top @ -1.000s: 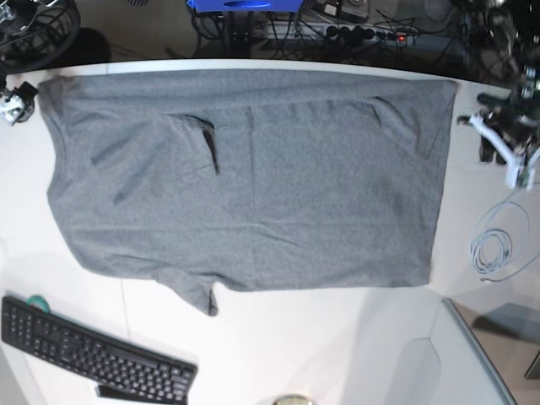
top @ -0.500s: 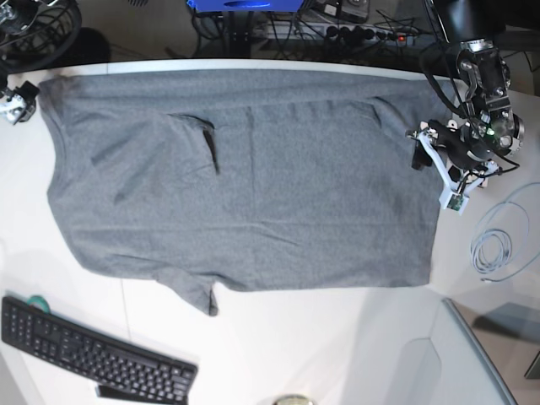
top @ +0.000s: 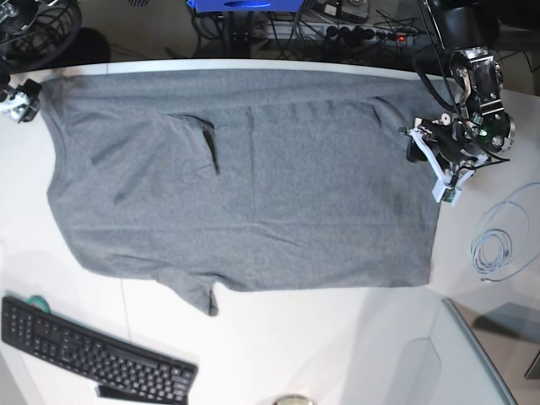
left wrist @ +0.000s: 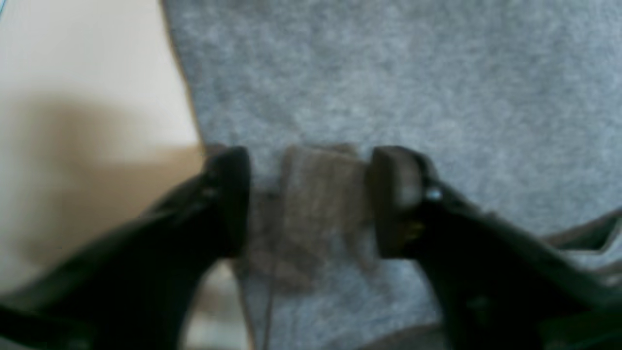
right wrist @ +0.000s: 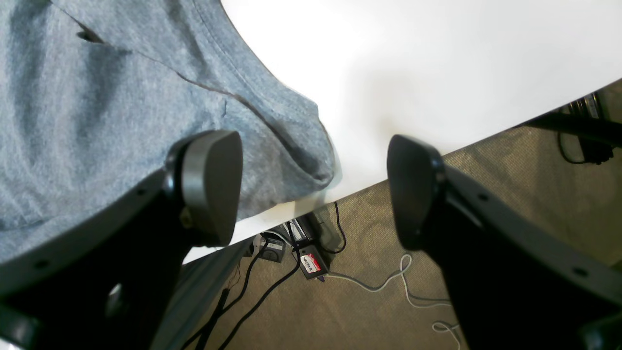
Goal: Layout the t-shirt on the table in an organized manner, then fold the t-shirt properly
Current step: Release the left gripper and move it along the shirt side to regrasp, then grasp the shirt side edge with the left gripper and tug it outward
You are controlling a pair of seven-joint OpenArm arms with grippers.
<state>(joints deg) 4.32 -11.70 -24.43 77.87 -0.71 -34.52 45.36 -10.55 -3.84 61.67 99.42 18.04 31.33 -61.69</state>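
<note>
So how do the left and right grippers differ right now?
The left gripper's jaws stand closer together than the right gripper's. The left gripper has raised t-shirt cloth showing between its jaws; the right frames a t-shirt corner by the table edge. The right is open; the left is closing.

The base camera looks steeply down over the whole shirt point(top: 295, 186); both wrist cameras face its edges closely.

A black keyboard point(top: 97, 350) lies slantwise near a small green disc point(top: 38, 302). Opposite, a pale cable point(top: 492, 251) sits coiled in loose loops.
</note>
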